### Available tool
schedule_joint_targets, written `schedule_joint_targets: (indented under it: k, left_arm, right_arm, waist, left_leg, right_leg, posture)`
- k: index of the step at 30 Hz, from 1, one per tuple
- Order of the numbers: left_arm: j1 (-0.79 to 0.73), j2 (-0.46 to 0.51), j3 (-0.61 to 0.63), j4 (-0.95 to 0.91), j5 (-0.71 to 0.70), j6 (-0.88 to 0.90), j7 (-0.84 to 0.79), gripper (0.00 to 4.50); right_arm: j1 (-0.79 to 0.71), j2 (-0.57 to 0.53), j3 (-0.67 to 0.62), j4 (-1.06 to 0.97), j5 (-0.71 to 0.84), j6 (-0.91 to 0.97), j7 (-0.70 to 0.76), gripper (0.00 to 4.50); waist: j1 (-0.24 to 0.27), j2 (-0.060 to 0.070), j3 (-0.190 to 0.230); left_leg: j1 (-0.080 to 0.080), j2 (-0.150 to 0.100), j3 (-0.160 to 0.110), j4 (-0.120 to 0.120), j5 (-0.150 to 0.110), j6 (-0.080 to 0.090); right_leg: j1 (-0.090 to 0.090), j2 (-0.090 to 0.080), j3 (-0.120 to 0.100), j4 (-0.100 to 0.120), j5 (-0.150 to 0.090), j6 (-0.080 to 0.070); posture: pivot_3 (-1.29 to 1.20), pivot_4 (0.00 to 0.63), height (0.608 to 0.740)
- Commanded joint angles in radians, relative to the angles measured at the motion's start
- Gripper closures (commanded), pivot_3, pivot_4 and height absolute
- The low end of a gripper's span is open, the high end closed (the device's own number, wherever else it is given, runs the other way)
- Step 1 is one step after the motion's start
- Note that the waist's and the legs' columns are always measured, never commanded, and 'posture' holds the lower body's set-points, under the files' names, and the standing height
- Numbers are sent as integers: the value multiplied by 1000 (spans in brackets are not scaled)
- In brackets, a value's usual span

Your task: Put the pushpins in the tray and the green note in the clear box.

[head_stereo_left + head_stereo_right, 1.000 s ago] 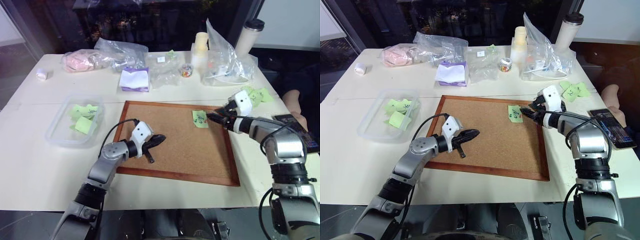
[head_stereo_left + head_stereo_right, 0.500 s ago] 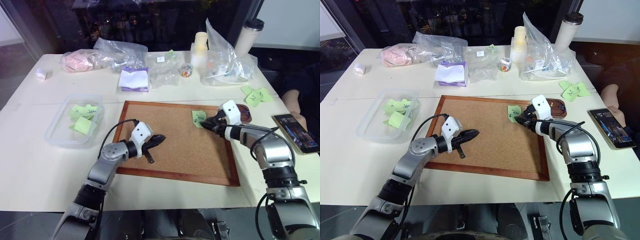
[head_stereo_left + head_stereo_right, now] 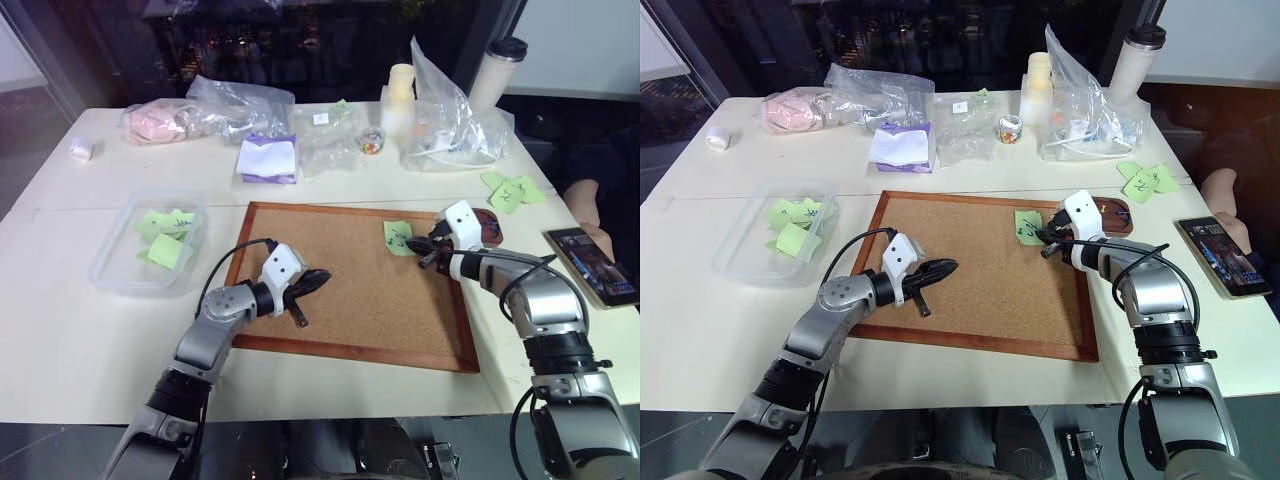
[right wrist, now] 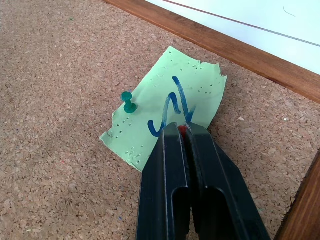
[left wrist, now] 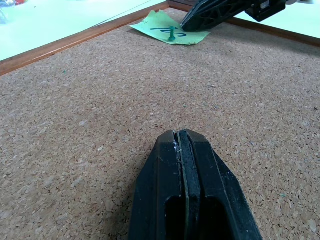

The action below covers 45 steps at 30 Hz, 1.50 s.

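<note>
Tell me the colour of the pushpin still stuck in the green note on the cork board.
Green pushpin, clearest in the right wrist view.

Even, fairly bright overhead light falls on the pale table (image 3: 90, 330), leaving only soft shadows, while the background behind stays dark and both wrist views are sharp up close.

My left gripper (image 5: 182, 142) hangs low and nearly level with its fingers pressed flat together, holding nothing. My right gripper (image 4: 186, 131) angles down, arm bent at the elbow, fingers pinched shut on something small and red at the tips.
</note>
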Motion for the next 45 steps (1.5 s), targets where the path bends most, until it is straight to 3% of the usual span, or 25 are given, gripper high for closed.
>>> schedule_joint_targets:
  k: [1, 12, 25, 35, 45]
  left_arm:
    - [48, 20, -37, 60, 31, 50, -14, 4500]
    - [52, 20, -43, 78, 35, 48, -17, 4500]
    - [52, 19, -43, 79, 34, 47, -13, 4500]
    - [54, 27, -45, 76, 35, 46, -17, 4500]
    - [54, 31, -45, 74, 36, 45, -17, 4500]
  right_arm:
    - [-32, -17, -38, -60, 19, 16, -7, 4456]
    - [-75, -51, -87, -105, 50, 64, -20, 4456]
    - [-154, -124, -245, 44, 68, 42, -96, 4456]
    - [-81, -174, -256, 196, 27, -42, -113, 4456]
    - [-25, -127, -241, 254, 21, -82, -112, 4456]
  waist:
    - [0, 0, 0]
    - [2, 0, 0]
    - [4, 2, -2]
    - [3, 3, -3]
    - [1, 5, -4]
  left_leg:
    - [0, 0, 0, 0, 0, 0]
    - [0, 0, 0, -4, 0, 0]
    - [1, 0, 1, -10, 0, 0]
    - [2, -1, 2, -10, 0, 0]
    - [3, -1, 3, -11, 0, 0]
  right_leg:
    - [0, 0, 0, 0, 0, 0]
    - [0, -1, 0, -3, 0, 0]
    - [1, -2, 0, -8, 0, 0]
    - [1, -1, 0, -8, 0, 0]
    - [1, -1, 1, -8, 0, 0]
  posture:
    - [0, 150, 740]
    - [0, 150, 740]
    - [0, 150, 740]
    - [0, 150, 740]
    - [0, 150, 740]
